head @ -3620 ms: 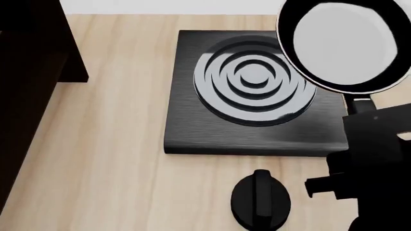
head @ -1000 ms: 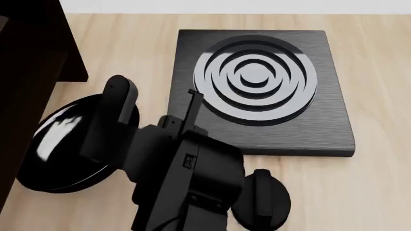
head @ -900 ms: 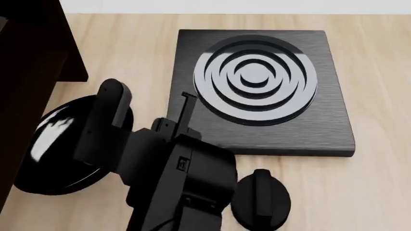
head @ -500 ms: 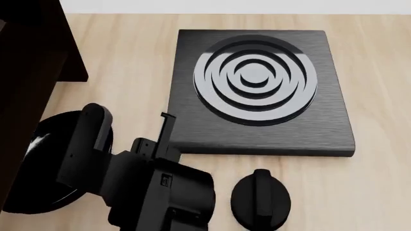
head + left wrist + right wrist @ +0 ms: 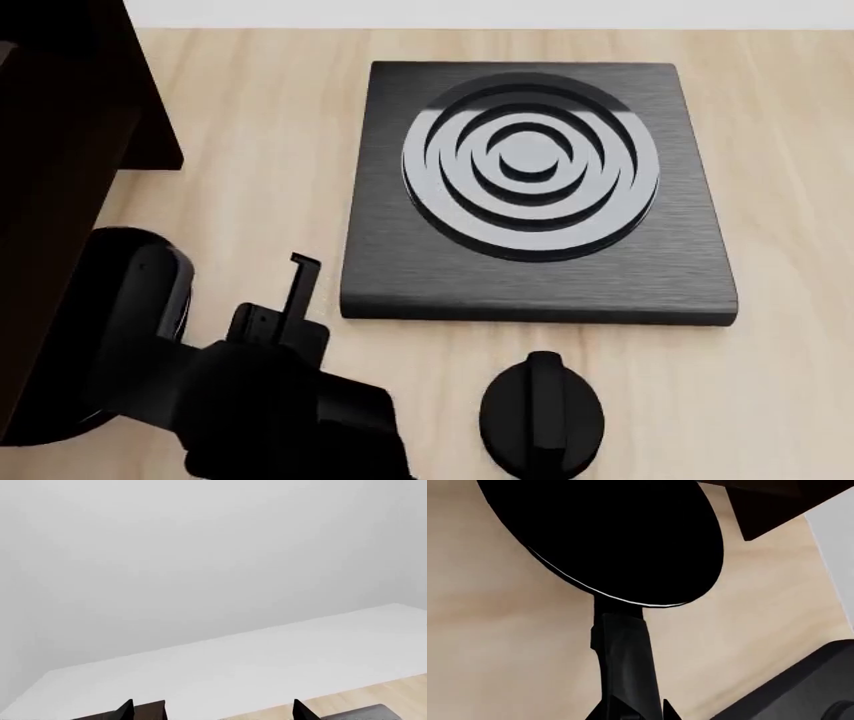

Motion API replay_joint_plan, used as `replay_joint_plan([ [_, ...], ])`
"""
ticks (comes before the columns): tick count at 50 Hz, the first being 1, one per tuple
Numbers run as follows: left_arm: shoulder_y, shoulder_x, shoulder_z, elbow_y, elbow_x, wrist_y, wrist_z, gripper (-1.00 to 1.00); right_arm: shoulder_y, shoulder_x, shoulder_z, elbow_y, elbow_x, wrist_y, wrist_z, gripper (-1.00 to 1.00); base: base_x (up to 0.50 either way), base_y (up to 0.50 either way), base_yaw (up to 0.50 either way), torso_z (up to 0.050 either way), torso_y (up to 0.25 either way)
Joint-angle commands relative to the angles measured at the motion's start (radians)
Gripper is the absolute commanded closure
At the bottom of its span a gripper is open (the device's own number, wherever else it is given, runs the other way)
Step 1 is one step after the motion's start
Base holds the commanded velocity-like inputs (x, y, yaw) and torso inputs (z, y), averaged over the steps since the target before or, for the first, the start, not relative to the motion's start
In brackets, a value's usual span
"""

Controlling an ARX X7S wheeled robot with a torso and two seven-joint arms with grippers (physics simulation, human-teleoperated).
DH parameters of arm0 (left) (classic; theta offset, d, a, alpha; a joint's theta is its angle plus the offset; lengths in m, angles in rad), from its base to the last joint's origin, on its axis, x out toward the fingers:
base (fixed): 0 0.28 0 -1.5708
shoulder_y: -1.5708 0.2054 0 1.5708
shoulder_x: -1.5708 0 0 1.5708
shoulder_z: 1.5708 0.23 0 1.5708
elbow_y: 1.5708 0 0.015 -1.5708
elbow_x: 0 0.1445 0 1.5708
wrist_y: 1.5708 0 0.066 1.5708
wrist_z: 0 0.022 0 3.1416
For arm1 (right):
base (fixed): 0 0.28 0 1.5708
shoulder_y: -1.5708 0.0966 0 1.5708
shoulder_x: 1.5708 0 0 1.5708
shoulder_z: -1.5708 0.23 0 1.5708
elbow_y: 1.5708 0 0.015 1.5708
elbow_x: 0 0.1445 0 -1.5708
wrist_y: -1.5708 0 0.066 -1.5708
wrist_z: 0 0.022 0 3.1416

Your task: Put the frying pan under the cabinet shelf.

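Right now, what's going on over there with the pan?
The right gripper holds the frying pan by its handle, low over the wooden counter, with the pan's far side at the edge of the dark cabinet shelf. In the head view the pan is mostly hidden behind the arm and cabinet. The burner plate and its knob sit untouched. The left gripper is open, holding nothing.

Showing a bulky, matte black right arm (image 5: 267,410) with rounded casings, a thin upright bracket, and pointed black fingertips (image 5: 127,711).
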Motion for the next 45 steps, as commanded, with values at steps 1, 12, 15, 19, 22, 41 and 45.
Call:
replay_joint_plan([
  [1, 0.011, -0.007, 0.015, 0.017, 0.056, 0.025, 0.044, -1.0, 0.045, -0.011, -0.004, 0.148, 0.209, -0.155, 0.255, 1.0, 0.0, 0.0, 0.0, 0.0, 0.0],
  [12, 0.018, -0.015, 0.025, 0.008, 0.074, 0.04, 0.06, -1.0, 0.117, -0.012, -0.086, 0.3, 0.429, -0.303, 0.407, 1.0, 0.0, 0.0, 0.0, 0.0, 0.0],
  [15, 0.018, -0.018, 0.026, 0.007, 0.075, 0.042, 0.06, -1.0, 0.152, -0.012, -0.136, 0.355, 0.517, -0.36, 0.462, 1.0, 0.0, 0.0, 0.0, 0.003, 0.003],
  [19, 0.018, -0.021, 0.028, 0.006, 0.075, 0.044, 0.061, -1.0, 0.196, -0.012, -0.212, 0.413, 0.629, -0.427, 0.524, 1.0, 0.0, 0.0, 0.0, 0.0, 0.0],
  [22, 0.018, -0.023, 0.03, 0.004, 0.077, 0.047, 0.063, -1.0, 0.233, -0.012, -0.275, 0.448, 0.719, -0.477, 0.569, 1.0, 0.0, 0.0, 0.0, 0.0, 0.0],
  [41, 0.016, -0.031, 0.032, 0.006, 0.058, 0.051, 0.044, -1.0, 0.31, -0.013, -0.474, 0.537, 0.944, -0.637, 0.664, 1.0, 0.0, 0.0, 0.0, 0.0, 0.001],
  [45, 0.014, -0.032, 0.031, 0.009, 0.05, 0.05, 0.037, -1.0, 0.303, -0.013, -0.473, 0.547, 0.941, -0.642, 0.661, 1.0, 0.0, 0.0, 0.0, 0.0, 0.0],
])
